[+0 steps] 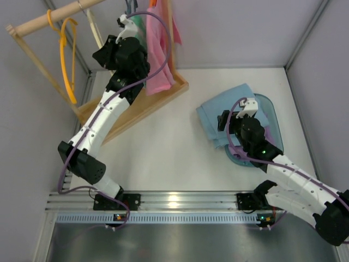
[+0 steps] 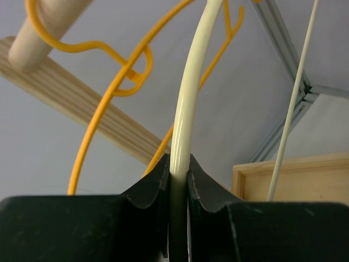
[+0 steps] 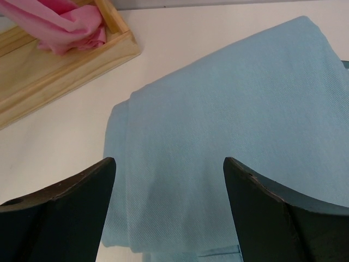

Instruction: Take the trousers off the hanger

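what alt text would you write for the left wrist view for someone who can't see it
Close up, the left hand is shut on the cream hanger, whose thin rod curves up and out of frame. Behind it, a yellow-orange hanger hooks over a wooden rail.

— What colour are the trousers (image 3: 234, 125)?
— Plain light blue, no pattern. The tray (image 1: 274, 123) at the right is a see-through blue-green.
— And the hanger (image 2: 184, 109)?
— Glossy cream. The other hanger (image 2: 103, 87), far left, is yellow-orange.
— The clothes at the far side?
— A plain pink garment (image 1: 159, 63) and a green garment (image 1: 140, 23), too small to read any pattern. The rack (image 1: 147, 106) is pale wood, the table (image 1: 174, 158) white.
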`<state>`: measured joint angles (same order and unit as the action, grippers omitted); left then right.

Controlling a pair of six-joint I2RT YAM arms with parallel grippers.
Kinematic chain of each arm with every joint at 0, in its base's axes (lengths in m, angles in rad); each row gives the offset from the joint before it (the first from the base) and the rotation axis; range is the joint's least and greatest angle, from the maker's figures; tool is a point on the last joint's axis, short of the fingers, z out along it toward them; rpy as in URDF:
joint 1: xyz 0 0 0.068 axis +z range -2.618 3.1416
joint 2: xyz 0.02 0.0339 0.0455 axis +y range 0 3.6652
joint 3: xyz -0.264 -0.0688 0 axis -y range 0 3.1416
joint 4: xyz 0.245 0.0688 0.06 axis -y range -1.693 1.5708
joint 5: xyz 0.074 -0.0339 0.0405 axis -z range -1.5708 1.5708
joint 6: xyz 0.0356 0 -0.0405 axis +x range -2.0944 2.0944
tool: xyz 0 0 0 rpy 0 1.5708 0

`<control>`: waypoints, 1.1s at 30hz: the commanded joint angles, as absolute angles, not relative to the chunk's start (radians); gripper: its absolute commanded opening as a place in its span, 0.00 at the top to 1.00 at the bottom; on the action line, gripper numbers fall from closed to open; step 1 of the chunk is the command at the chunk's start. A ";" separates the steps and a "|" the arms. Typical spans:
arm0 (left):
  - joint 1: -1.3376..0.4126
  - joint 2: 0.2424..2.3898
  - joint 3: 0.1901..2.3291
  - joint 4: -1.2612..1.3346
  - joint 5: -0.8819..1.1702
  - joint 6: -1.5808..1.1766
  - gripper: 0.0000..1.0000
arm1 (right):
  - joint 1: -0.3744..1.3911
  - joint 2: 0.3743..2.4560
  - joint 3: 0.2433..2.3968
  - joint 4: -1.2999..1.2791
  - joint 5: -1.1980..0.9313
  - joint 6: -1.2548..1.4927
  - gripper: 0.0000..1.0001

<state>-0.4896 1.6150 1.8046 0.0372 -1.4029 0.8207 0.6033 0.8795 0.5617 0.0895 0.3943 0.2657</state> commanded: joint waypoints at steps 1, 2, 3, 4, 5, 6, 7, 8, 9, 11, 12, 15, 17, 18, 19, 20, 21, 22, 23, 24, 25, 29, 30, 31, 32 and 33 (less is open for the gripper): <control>-0.472 1.569 1.714 -0.071 -1.313 0.715 1.00 | 0.589 0.857 0.563 0.156 0.380 0.279 0.19; -0.472 1.563 1.703 -0.074 -1.313 0.710 1.00 | 0.589 0.857 0.563 0.156 0.373 0.281 0.19; -0.471 1.552 1.700 -0.093 -1.302 0.700 1.00 | 0.589 0.857 0.563 0.152 0.367 0.282 0.19; -0.472 1.551 1.700 -0.118 -1.299 0.665 1.00 | 0.588 0.857 0.563 0.152 0.365 0.284 0.19; -0.472 1.549 1.700 -0.133 -1.301 0.651 1.00 | 0.589 0.853 0.561 0.152 0.364 0.285 0.19; -0.472 1.543 1.695 -0.140 -1.314 0.647 1.00 | 0.589 0.853 0.560 0.152 0.367 0.285 0.19; -0.476 1.542 1.680 -0.140 -1.324 0.644 1.00 | 0.589 0.851 0.560 0.152 0.368 0.285 0.19; -0.477 1.537 1.674 -0.138 -1.339 0.638 1.00 | 0.589 0.854 0.561 0.150 0.365 0.282 0.18; -0.485 1.529 1.672 -0.135 -1.363 0.631 0.96 | 0.589 0.856 0.563 0.147 0.365 0.281 0.17; -0.497 1.510 1.678 -0.138 -1.384 0.606 0.50 | 0.589 0.871 0.577 0.135 0.361 0.281 0.12; -0.527 1.499 1.687 -0.138 -1.387 0.603 0.34 | 0.589 0.877 0.581 0.130 0.360 0.281 0.10; -0.616 1.468 1.756 -0.138 -1.413 0.626 0.04 | 0.589 0.908 0.591 0.130 0.382 0.291 0.01; -0.669 1.444 1.805 -0.138 -1.437 0.644 0.02 | 0.589 0.923 0.584 0.141 0.419 0.298 0.01; -0.727 1.434 1.815 -0.137 -1.449 0.649 0.02 | 0.589 0.926 0.583 0.141 0.434 0.301 0.01; -0.754 1.421 1.816 -0.137 -1.459 0.655 0.02 | 0.588 0.928 0.583 0.140 0.445 0.301 0.01; -0.787 1.387 1.809 -0.135 -1.483 0.658 0.02 | 0.580 0.927 0.581 0.141 0.452 0.308 0.01; -0.854 1.370 1.795 -0.135 -1.497 0.655 0.02 | 0.569 0.925 0.583 0.138 0.449 0.319 0.01; -0.889 1.349 1.752 -0.137 -1.517 0.652 0.02 | 0.554 0.917 0.581 0.135 0.439 0.330 0.01; -0.934 1.300 1.723 -0.137 -1.541 0.644 0.02 | 0.507 0.913 0.578 0.138 0.390 0.347 0.01; -1.021 1.275 1.691 -0.138 -1.602 0.612 0.02 | 0.476 0.908 0.574 0.141 0.361 0.354 0.01; -1.069 1.246 1.608 -0.137 -1.636 0.589 0.02 | 0.438 0.913 0.583 0.127 0.329 0.366 0.01; -1.317 1.114 1.358 -0.106 -1.750 0.543 0.02 | 0.246 0.930 0.595 0.069 0.245 0.407 0.01; -1.409 1.024 1.263 0.338 -1.750 0.841 0.02 | 0.236 0.925 0.594 0.055 0.264 0.405 0.01; -1.446 0.994 1.089 0.713 -1.749 1.029 0.02 | 0.230 0.904 0.583 0.037 0.285 0.414 0.00; -1.481 0.971 1.050 0.911 -1.747 1.128 0.02 | 0.226 0.887 0.572 0.037 0.304 0.428 0.00; -1.529 0.950 1.033 0.875 -1.747 1.056 0.02 | 0.221 0.868 0.562 0.037 0.302 0.439 0.01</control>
